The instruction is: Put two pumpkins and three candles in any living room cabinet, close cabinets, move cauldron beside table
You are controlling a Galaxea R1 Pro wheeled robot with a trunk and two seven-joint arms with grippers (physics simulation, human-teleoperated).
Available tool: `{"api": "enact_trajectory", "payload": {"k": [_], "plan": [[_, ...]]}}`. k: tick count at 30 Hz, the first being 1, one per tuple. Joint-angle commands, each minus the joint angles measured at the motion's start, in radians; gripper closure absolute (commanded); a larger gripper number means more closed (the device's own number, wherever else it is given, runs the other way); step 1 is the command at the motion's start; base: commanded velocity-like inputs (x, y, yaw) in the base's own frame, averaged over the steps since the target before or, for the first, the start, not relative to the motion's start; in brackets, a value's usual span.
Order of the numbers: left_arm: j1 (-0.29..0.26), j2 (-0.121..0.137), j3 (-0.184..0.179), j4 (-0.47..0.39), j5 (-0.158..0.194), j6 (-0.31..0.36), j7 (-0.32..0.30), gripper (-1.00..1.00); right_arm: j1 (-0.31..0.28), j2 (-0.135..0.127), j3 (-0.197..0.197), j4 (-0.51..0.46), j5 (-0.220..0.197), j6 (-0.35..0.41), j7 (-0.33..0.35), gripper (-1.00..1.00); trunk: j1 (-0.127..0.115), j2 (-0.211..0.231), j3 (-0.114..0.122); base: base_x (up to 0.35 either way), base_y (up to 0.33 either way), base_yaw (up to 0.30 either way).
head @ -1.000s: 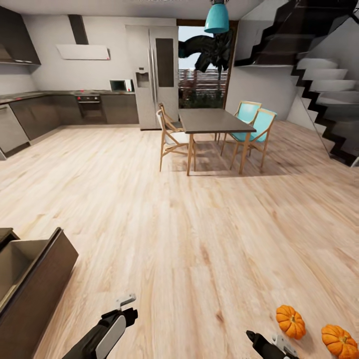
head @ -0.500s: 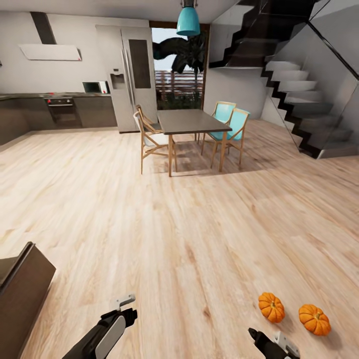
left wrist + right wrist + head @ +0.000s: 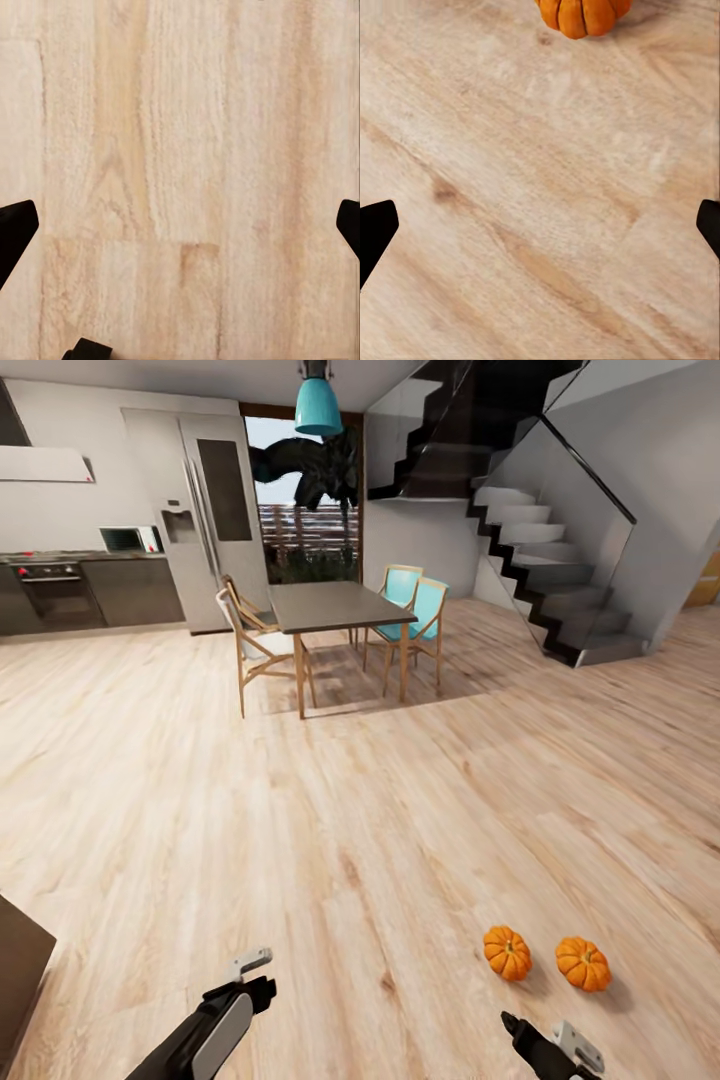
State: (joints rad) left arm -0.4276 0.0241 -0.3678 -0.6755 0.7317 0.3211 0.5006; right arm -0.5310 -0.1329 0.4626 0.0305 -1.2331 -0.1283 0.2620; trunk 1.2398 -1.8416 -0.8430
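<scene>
Your view has swung right: two pumpkins now lie ahead on the floor.

The pale wood plank floor (image 3: 360,840) holds two small ribbed orange pumpkins (image 3: 508,952) (image 3: 583,963), near your right gripper (image 3: 540,225); its wrist view catches one. Both grippers' jaws, including the left gripper (image 3: 180,225), spread wide, empty. The dark-brown cabinet's corner (image 3: 18,970) has slid to the left edge.

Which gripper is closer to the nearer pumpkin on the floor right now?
Right. The right gripper sits just short of the nearer pumpkin, almost in line with it. The left gripper is well off to that pumpkin's left.
</scene>
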Motion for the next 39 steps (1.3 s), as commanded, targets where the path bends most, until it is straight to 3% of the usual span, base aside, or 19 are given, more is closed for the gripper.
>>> {"api": "enact_trajectory", "payload": {"k": [1, 39], "plan": [[0.000, 0.001, -0.006, -0.002, 0.009, -0.007, 0.009, -1.00, -0.001, -0.001, 0.008, 0.004, -0.009, -0.016, 0.007, -1.00, 0.000, 0.000, 0.000, 0.000, 0.000, -0.279], [0.001, -0.003, -0.005, -0.003, 0.012, -0.022, 0.009, -1.00, -0.001, -0.001, 0.008, 0.011, -0.009, -0.033, 0.008, -1.00, 0.000, 0.000, 0.019, 0.000, 0.000, -0.279]]}}
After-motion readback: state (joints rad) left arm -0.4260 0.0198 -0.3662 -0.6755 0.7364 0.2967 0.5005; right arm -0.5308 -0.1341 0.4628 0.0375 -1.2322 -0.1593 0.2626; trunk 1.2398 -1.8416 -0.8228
